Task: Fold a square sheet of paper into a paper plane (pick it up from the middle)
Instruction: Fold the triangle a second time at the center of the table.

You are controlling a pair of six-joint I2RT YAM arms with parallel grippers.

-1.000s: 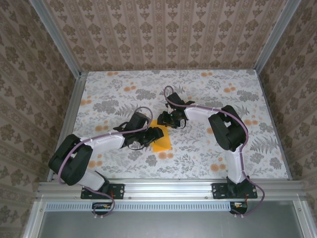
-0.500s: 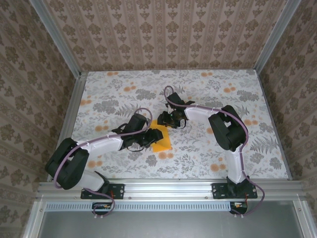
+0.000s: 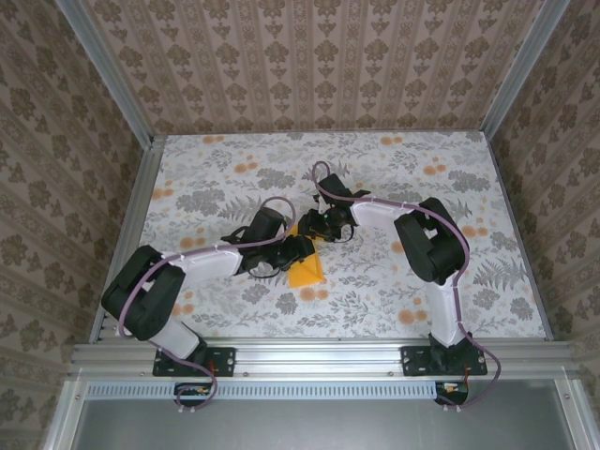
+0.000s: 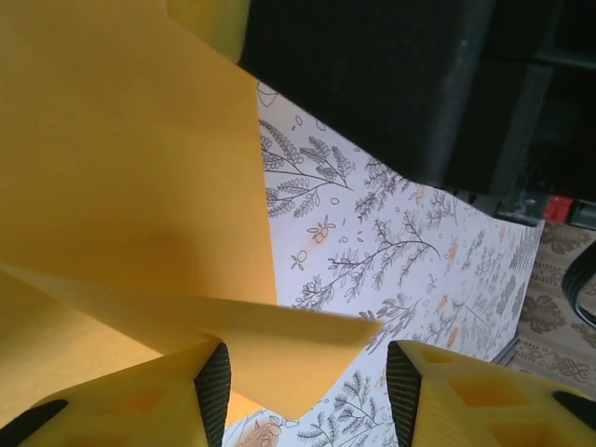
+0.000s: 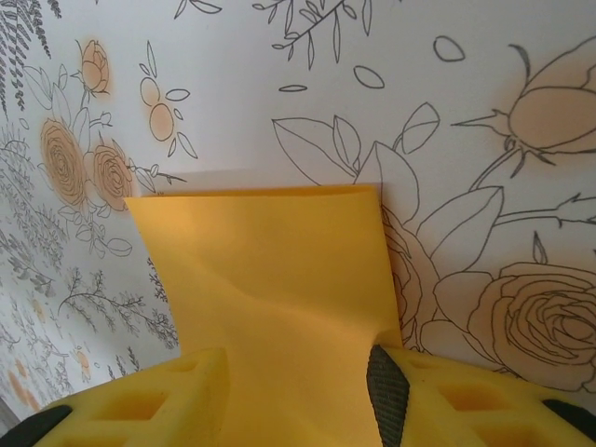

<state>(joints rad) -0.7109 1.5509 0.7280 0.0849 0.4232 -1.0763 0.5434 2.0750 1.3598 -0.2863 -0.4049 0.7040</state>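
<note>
Left gripper (image 4: 303, 391) spread around the thin orange-yellow paper square's (image 4: 121, 168) flap, right gripper's (image 5: 298, 391) hold I cannot tell: I fear the fold springs open

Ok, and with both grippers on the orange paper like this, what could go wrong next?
1. The square sheet of paper is buckled ahead of the right gripper, whose fingers stand apart on it; pressing harder may set a stray crease.
2. A lifted corner of the sheet lies between the open fingers of the left gripper, unclamped; it might spring back or fold off-line.
3. From above, both grippers crowd together over the sheet and could knock each other.
</note>
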